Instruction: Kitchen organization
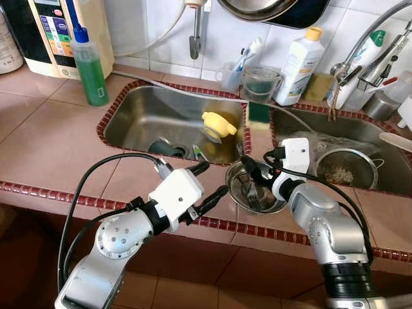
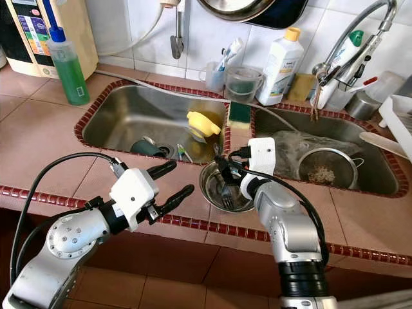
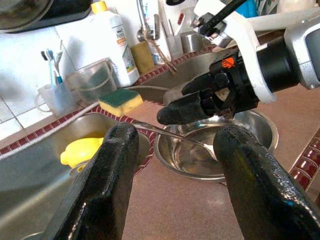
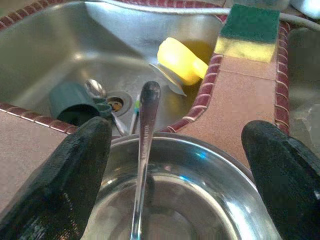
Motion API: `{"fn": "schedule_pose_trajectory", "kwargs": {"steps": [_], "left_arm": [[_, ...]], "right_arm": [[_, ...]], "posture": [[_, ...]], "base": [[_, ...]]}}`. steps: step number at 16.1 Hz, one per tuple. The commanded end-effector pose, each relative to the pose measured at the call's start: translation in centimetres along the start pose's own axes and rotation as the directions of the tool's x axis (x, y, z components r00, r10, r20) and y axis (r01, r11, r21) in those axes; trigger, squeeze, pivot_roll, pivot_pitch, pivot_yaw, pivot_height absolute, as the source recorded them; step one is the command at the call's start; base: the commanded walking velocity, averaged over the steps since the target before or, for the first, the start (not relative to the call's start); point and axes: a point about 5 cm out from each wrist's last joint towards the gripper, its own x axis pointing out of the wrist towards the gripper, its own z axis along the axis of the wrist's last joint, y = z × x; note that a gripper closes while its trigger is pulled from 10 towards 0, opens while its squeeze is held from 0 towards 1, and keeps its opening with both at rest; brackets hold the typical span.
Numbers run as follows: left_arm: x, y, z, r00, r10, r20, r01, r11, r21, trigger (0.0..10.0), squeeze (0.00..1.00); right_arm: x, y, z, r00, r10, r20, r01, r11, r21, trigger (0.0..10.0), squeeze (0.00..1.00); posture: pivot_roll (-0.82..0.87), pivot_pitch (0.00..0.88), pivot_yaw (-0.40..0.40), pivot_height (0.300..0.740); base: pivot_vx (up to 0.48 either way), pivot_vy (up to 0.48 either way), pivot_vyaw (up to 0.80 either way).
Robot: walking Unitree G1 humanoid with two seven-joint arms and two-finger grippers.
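Observation:
A steel bowl (image 1: 234, 192) stands on the tiled counter near its front edge, between the two sinks. A metal utensil (image 4: 144, 150) lies in it, handle leaning on the rim towards the left sink. My right gripper (image 1: 251, 175) hovers just over the bowl, open, its fingers (image 4: 75, 175) wide on either side of the handle without touching it. To the left of the bowl, my left gripper (image 1: 215, 178) is open over the bare counter and points at the bowl (image 3: 250, 135) and the utensil (image 3: 170, 134).
The left sink (image 1: 135, 109) holds a yellow cup (image 1: 217, 123) and a dark green cup (image 1: 167, 149). A strainer (image 1: 341, 168) sits in the right sink. A sponge (image 1: 259, 112), a green soap bottle (image 1: 89, 67) and a white bottle (image 1: 300, 64) line the back.

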Motion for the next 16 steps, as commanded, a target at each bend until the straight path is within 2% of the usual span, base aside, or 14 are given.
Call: {"fn": "schedule_pose_trajectory", "kwargs": {"steps": [1,3,4,8,11,13,14,15,16], "left_arm": [[0.1,0.0,0.6,1.000,0.003,0.019,-0.003,1.000,0.012,10.0,0.00],[0.2,0.0,0.6,1.000,0.003,0.021,-0.003,1.000,0.012,10.0,0.00],[0.3,0.0,0.7,1.000,0.004,0.023,-0.005,1.000,0.012,10.0,0.00],[0.4,0.0,0.7,1.000,0.008,0.025,-0.008,1.000,0.012,10.0,0.00],[0.5,0.0,0.7,1.000,0.018,0.024,-0.018,1.000,0.011,10.0,0.00],[0.5,0.0,0.7,1.000,0.020,0.024,-0.020,1.000,0.010,10.0,0.00],[0.5,0.0,0.7,0.999,0.021,0.024,-0.022,1.000,0.010,10.0,0.00],[0.6,-0.1,0.7,0.999,0.026,0.024,-0.026,1.000,0.007,10.0,0.00],[0.6,-0.1,0.7,0.999,0.027,0.024,-0.027,1.000,0.007,10.0,0.00]], "right_arm": [[-0.3,-0.2,0.4,1.000,-0.022,-0.013,0.022,0.999,-0.026,10.0,0.00],[-0.4,-0.2,0.2,0.999,-0.030,-0.031,0.029,0.999,-0.033,10.0,0.00],[-0.5,0.0,-0.3,0.996,-0.044,-0.080,0.042,0.999,-0.026,10.0,0.00],[-0.4,0.4,-1.9,0.992,-0.035,-0.119,0.029,0.998,-0.053,10.0,0.00],[-0.4,0.7,-3.0,0.988,-0.029,-0.150,0.024,0.999,-0.037,10.0,0.00],[-0.3,0.7,-2.9,0.989,-0.032,-0.144,0.029,0.999,-0.025,10.0,0.00],[-0.2,0.6,-2.8,0.989,-0.034,-0.143,0.031,0.999,-0.021,9.8,0.00],[0.0,0.3,-2.5,0.990,-0.044,-0.132,0.043,0.999,-0.011,8.8,0.00],[0.1,0.3,-2.5,0.991,-0.044,-0.127,0.043,0.999,-0.009,8.5,0.00]], "posture": [[0.05,0.072,-0.108,0.740],[0.05,0.069,-0.110,0.740],[0.05,0.066,-0.112,0.740],[0.05,0.064,-0.116,0.740],[0.05,0.066,-0.119,0.740],[0.05,0.070,-0.120,0.740],[0.05,0.071,-0.119,0.740],[0.05,0.076,-0.119,0.740],[0.04,0.078,-0.119,0.740]], "base": [[0.000,0.000,0.00],[0.000,0.000,0.00],[0.000,0.000,0.00],[0.000,0.000,0.00],[0.000,0.000,0.00],[0.000,0.000,0.00],[0.000,0.000,0.00],[0.000,0.000,0.00],[0.000,0.000,0.00]]}}
